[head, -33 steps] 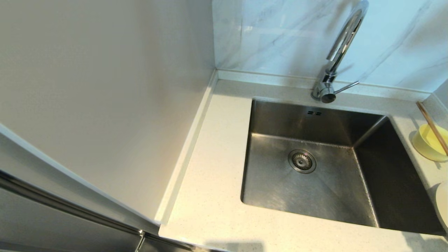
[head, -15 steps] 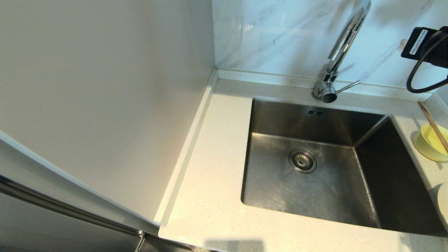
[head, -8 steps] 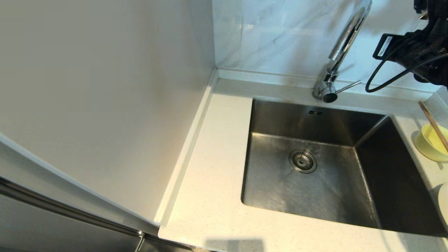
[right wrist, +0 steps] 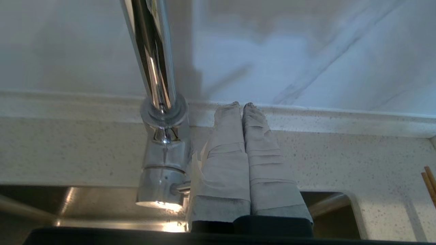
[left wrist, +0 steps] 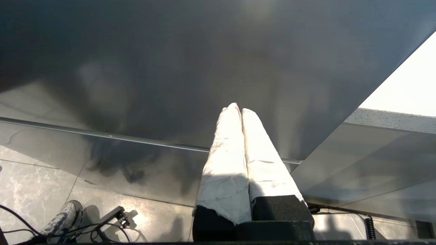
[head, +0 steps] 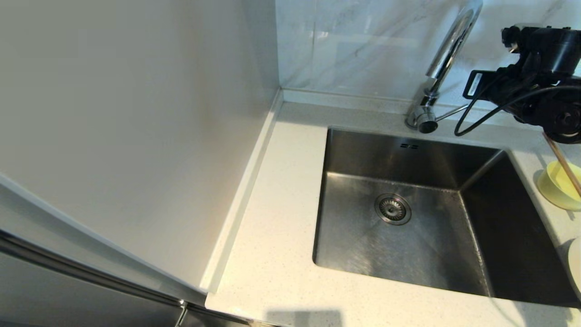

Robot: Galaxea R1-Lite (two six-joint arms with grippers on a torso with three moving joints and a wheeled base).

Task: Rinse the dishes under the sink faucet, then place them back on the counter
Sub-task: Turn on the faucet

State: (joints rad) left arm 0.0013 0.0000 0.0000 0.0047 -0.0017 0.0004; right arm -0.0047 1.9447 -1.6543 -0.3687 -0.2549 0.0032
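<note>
Nearest in the head view is the front strip of the pale speckled surface (head: 272,254), bare stone left of the sink (head: 408,213). The sink is a square steel basin with a round drain (head: 392,209) in the middle, nothing lying in it.

Off the sink's right rim, at the picture edge: a sliver of the cream plate (head: 575,263) nearest, then the small yellow bowl (head: 559,185) farther back, chopsticks (head: 563,163) lying across its top and slanting toward the back wall. All three on the surface, none in the sink.

Behind the sink the chrome faucet (head: 447,59) rises from its base at the back rim, its thin lever (head: 449,112) pointing right.

The right arm (head: 540,86) hangs above the back right corner, just right of the faucet. In the right wrist view the right end effector (right wrist: 240,105) has its two taped fingers (right wrist: 224,163) pressed together, gripping nothing — close beside the faucet base (right wrist: 163,170) and over where the lever comes out; contact with the lever cannot be told. Tips point at the low raised back edge (right wrist: 340,119) below the marble wall tiles (right wrist: 306,51).

Left end effector (left wrist: 238,107) shows only in its wrist view — fingers together, holding nothing, down by a dark cabinet front (left wrist: 170,68), well away from the sink.
</note>
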